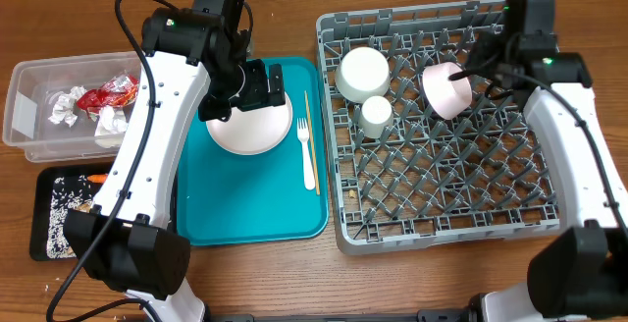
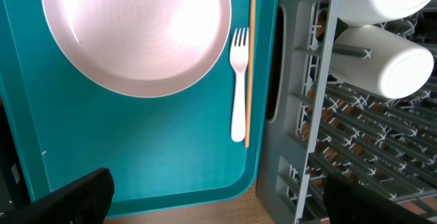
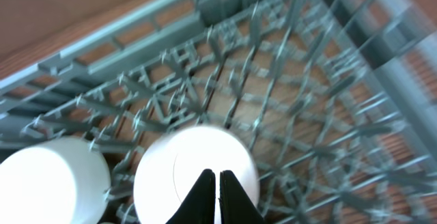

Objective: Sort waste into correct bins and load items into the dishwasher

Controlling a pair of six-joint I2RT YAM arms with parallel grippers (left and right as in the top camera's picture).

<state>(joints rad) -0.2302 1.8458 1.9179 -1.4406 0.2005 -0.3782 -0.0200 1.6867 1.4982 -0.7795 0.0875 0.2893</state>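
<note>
Overhead, the left arm (image 1: 162, 96) hides part of the pink plate (image 1: 250, 131); left jaws wide open. Right jaws closed over a blurred white bowl (image 3: 177, 169). Wooden table (image 1: 59, 27).

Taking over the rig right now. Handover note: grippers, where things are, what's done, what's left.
Left gripper: open, hovering over the pink plate on the teal tray.
Right gripper: shut, tips over the tilted bowl in the dish rack. Nothing shows between its fingers.
Done: the tilted bowl, the other bowl and the cup are in the rack. Napkins and red wrapper are in the clear tub. Rice and carrot are in the black tray.
Left: plate, fork and chopstick, all on the teal tray, go into the rack.
</note>
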